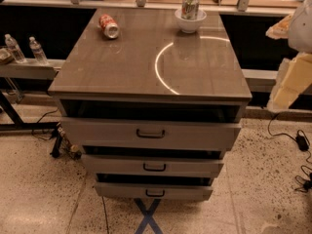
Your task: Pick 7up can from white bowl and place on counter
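The 7up can (pixel 190 6), pale green and white with a silver top, stands upright in the white bowl (pixel 190 22) at the far right of the counter (pixel 146 67). The counter is a glossy grey-brown top on a three-drawer cabinet. Cream and white parts of my arm (pixel 292 77) show at the right edge, beside the counter and well away from the bowl. The gripper itself is partly out of view.
A red-and-white can (pixel 109 26) lies on its side at the far left of the counter. The three drawers (pixel 151 133) stand partly pulled out. Two water bottles (pixel 24 48) sit on a low shelf at left. Cables (pixel 300 140) lie on the floor at right.
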Action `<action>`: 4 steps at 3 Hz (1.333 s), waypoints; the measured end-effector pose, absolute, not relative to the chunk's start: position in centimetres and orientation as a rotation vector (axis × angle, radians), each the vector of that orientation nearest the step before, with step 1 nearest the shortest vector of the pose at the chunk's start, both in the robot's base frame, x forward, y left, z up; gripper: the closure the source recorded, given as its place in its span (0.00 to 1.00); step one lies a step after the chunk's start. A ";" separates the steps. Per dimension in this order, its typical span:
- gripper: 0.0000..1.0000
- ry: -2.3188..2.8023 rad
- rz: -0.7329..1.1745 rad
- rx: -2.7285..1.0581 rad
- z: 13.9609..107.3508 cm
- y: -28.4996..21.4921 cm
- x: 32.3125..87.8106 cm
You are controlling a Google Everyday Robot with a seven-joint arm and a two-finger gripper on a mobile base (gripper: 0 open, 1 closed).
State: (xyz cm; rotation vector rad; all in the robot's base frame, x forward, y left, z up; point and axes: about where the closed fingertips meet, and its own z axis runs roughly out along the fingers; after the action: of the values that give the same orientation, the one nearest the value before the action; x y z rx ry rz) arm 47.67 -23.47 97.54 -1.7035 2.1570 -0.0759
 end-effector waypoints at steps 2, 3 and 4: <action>0.00 1.918 -0.047 -1.618 96.6 -25.0 64.2; 0.00 1.860 -0.089 -1.567 99.3 -25.4 66.2; 0.00 1.859 -0.093 -1.563 99.5 -25.4 66.2</action>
State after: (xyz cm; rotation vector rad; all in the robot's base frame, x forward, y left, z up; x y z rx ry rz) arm 66.23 -25.40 99.47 -1.5630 1.8590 -0.0926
